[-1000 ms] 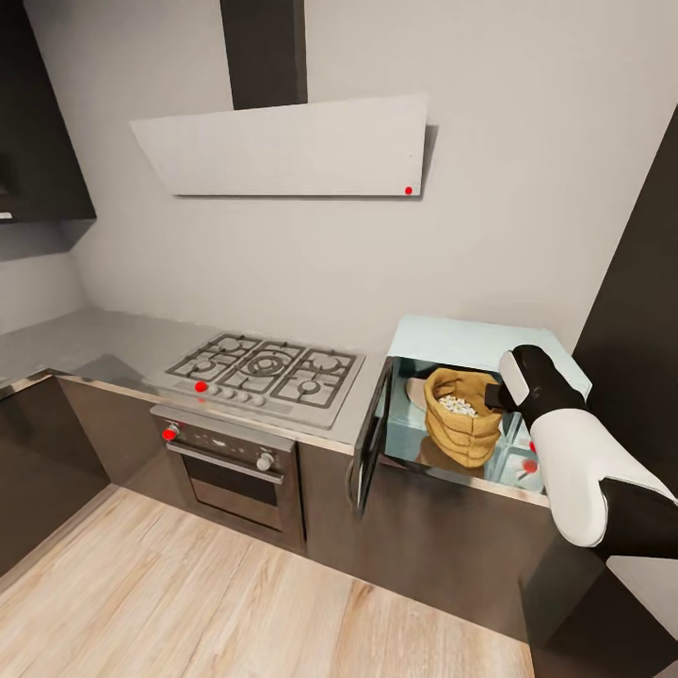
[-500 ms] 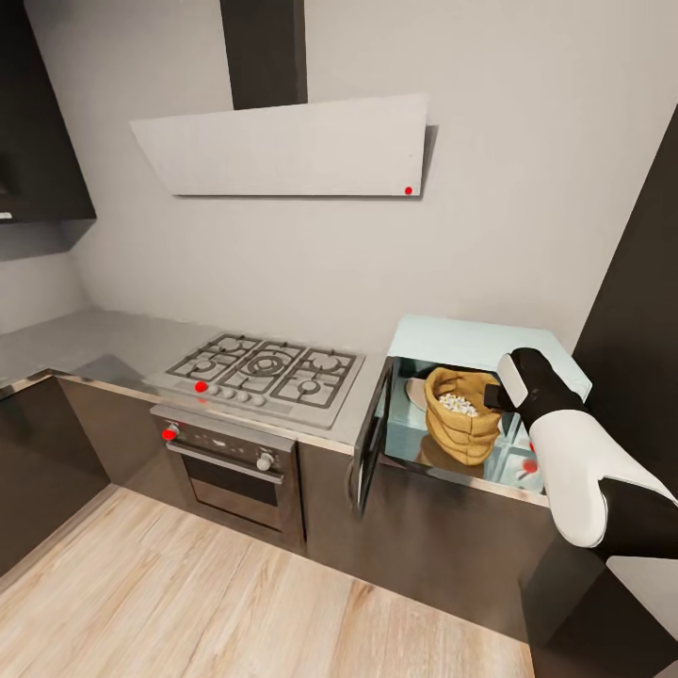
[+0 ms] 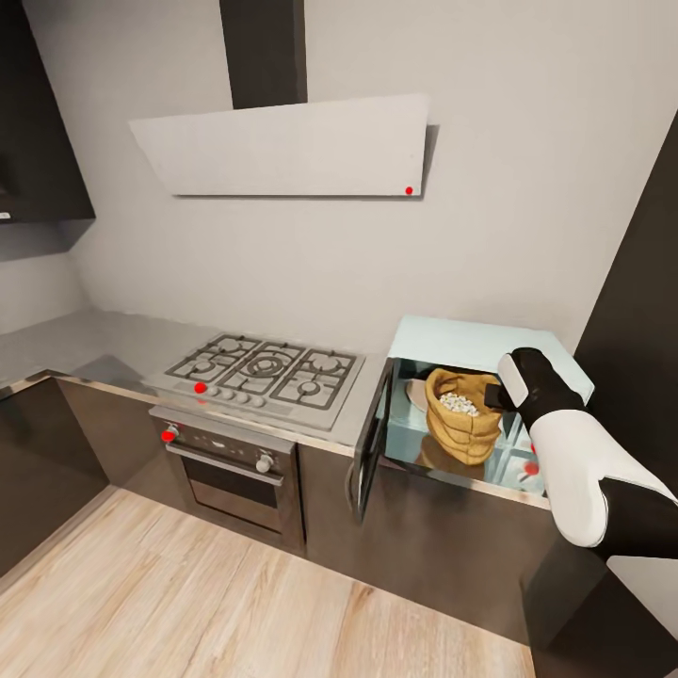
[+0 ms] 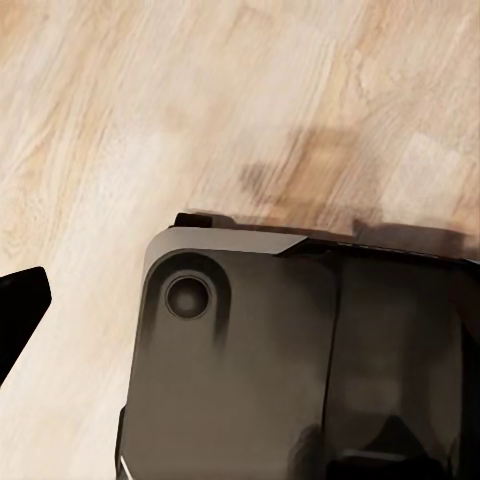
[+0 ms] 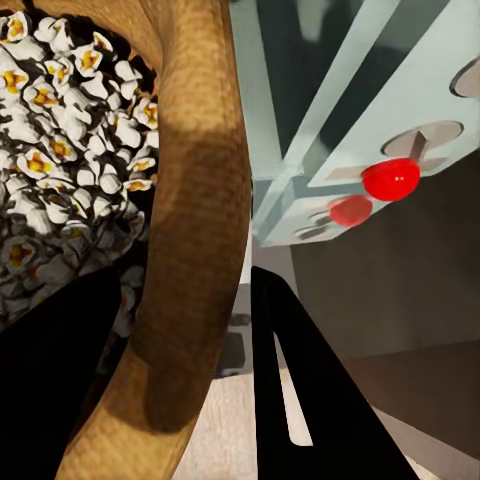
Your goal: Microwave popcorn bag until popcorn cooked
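The pale blue-white microwave [image 3: 471, 339] stands on the worktop with its dark door [image 3: 372, 438] swung open to the left. Inside it stands the tan popcorn bag [image 3: 457, 435], upright, with white popcorn [image 3: 459, 404] showing in its mouth. My right gripper [image 3: 496, 391] reaches into the microwave and is shut on the bag's right rim. In the right wrist view one finger is inside the bag by the popcorn [image 5: 70, 150], the other outside the thick rim [image 5: 190, 200]. A dark tip of my left gripper's finger [image 4: 15, 310] shows over the floor.
The grey countertop [image 3: 85, 339] runs left to a gas hob [image 3: 268, 367] with a steel oven [image 3: 231, 471] under it and a white hood [image 3: 282, 146] above. A tall dark cabinet [image 3: 640, 282] stands right of the microwave. The robot's dark base [image 4: 300, 350] sits on the pale plank floor [image 4: 200, 100].
The bag has shifted very slightly in the right gripper's hold; the arm and the rest of the scene stay as they were.
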